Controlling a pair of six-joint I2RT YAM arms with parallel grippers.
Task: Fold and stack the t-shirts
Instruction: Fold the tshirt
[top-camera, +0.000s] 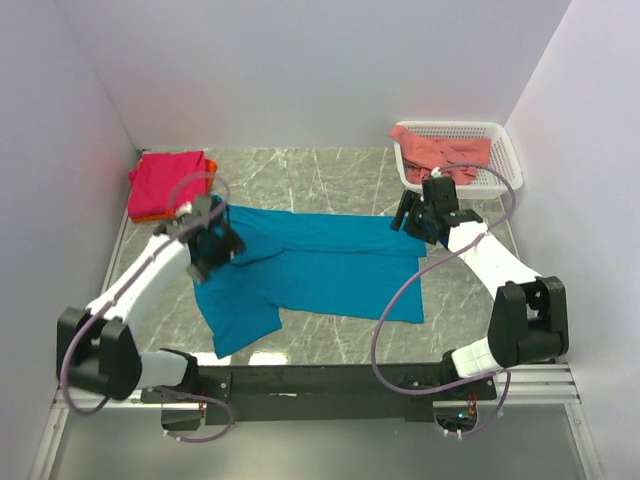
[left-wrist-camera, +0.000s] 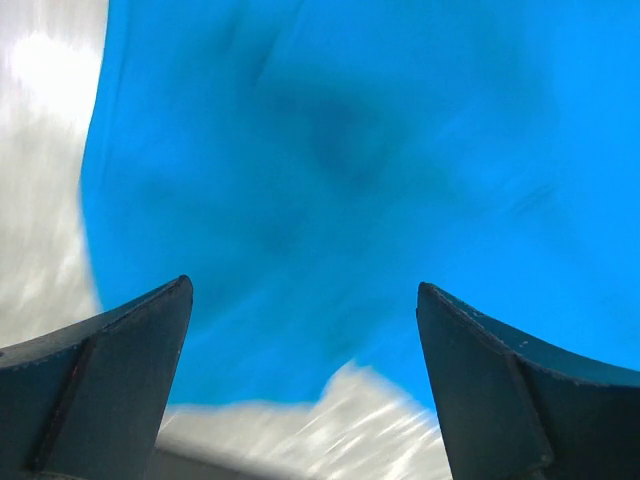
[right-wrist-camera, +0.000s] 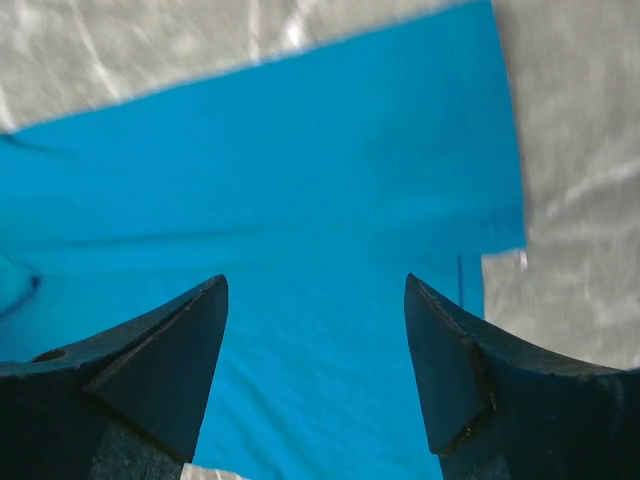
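Left end effector (top-camera: 215, 240) and right end effector (top-camera: 415, 215), jaws apart and empty, hung over the teal-blue short-sleeved cloth t-shirt (top-camera: 320, 265) spread mid-tabletop (top-camera: 330, 180).
They stood at its 9 and 2 o'clock ends. Folding this shirt seemed the step in hand, and the next move likely called for pinching an edge each and carrying it across. A folded magenta-pink t-shirt (top-camera: 165, 180) lay on an orange t-shirt (top-camera: 209, 164) at 10 o'clock, with a salmon-pink t-shirt (top-camera: 440, 150) in the white plastic mesh basket (top-camera: 505, 150) at 1 o'clock. The left wrist view was blurred, so contact with the cloth could not be told.
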